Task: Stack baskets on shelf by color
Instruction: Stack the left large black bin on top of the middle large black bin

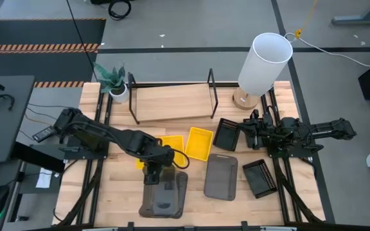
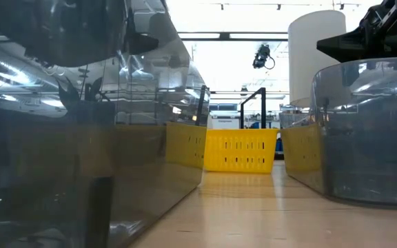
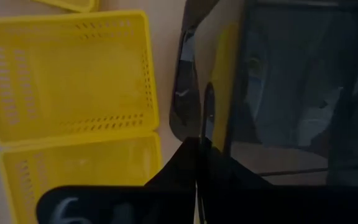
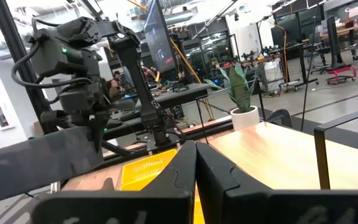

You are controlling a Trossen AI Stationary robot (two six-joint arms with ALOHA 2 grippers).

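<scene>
The left gripper (image 1: 153, 168) is clamped on the rim of a grey basket (image 1: 164, 194) at the table's front. It is best lowered level into the other grey basket beneath it. The right gripper (image 1: 254, 131), fingers together, waits beside a black basket (image 1: 226, 134).

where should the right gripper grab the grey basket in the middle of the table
By a long side wall, coming straight down from above. The grey basket stands tall and deep with nothing inside, so a thin upright rim is the only part the right gripper could pinch.
</scene>
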